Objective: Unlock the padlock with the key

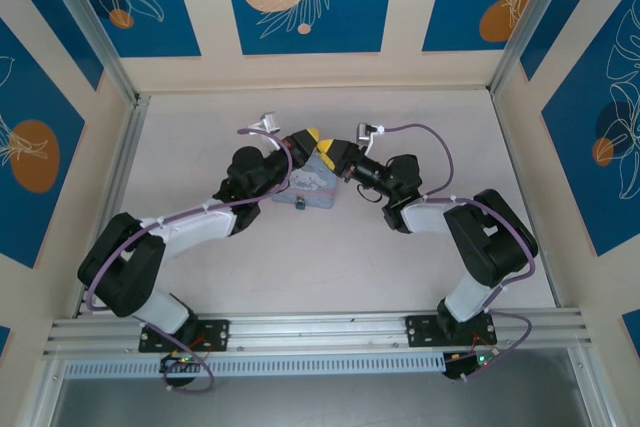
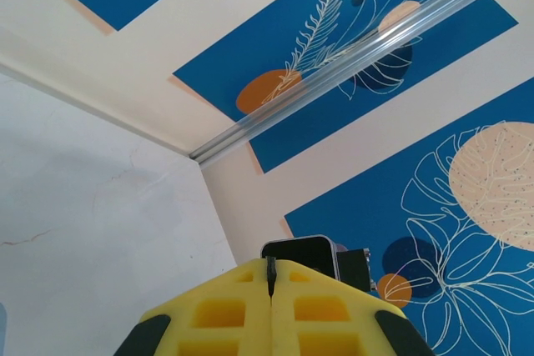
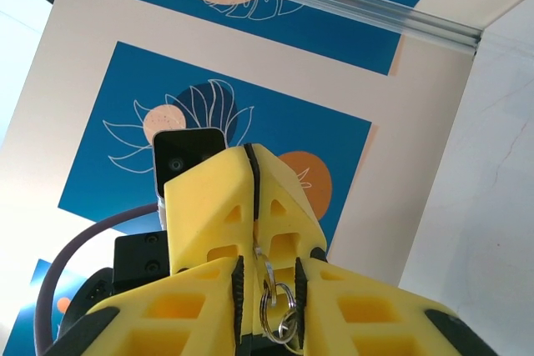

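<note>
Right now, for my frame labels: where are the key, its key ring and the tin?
key (image 2: 270, 276): left wrist view, its dark upright tip.
key ring (image 3: 281, 314): right wrist view, where its metal loops overlap.
tin (image 1: 312, 187): top view, its pale lid.

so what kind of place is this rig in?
Looks like a purpose-built robot test cell: two arms bolted to an aluminium rail edging a pale table, boxed in by panel walls with blue leaf-print posters.
</note>
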Controlling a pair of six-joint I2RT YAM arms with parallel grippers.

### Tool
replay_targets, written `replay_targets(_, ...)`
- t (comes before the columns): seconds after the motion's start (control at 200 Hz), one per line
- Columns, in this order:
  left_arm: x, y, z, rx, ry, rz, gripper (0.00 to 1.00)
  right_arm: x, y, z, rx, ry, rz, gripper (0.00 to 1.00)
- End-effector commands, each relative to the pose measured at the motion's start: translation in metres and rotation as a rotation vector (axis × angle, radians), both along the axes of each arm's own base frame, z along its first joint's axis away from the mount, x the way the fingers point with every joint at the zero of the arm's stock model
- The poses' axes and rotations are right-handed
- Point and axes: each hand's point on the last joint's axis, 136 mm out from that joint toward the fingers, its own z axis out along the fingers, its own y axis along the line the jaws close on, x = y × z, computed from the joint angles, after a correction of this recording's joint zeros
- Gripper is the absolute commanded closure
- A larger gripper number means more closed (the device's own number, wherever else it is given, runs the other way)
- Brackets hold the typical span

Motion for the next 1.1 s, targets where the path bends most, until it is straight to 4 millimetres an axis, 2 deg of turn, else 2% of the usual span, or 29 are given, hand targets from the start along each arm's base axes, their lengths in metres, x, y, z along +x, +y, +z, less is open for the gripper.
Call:
replay_targets(0.0, -0.001, 0.000, 0.008, -0.025, -0.029, 0.010, 1.00, -0.002, 0.003, 0.014, 0.029, -0.049, 0.013, 0.76)
replay_targets(0.445, -0.002, -0.001, 0.006, -0.023, -0.026, 0.012, 1.00, -0.002, 0.006, 0.017, 0.032, -0.053, 0.026, 0.83)
replay_targets(0.61, -0.004, 0.000, 0.001, -0.022, -0.019, 0.013, 1.00, -0.001, 0.007, 0.021, 0.038, -0.059, 0.028, 0.90)
replay_targets(0.745, -0.006, 0.004, -0.003, -0.026, -0.012, 0.025, 1.00, 0.000, 0.007, 0.022, 0.042, -0.057, 0.023, 1.00)
replay_targets(1.06, -0.012, 0.009, -0.009, -0.023, 0.001, 0.045, 1.00, 0.003, 0.008, 0.019, 0.045, -0.045, 0.017, 1.00)
replay_targets(1.095, -0.013, 0.009, -0.009, -0.023, 0.001, 0.045, 1.00, 0.003, 0.009, 0.020, 0.046, -0.044, 0.022, 0.92)
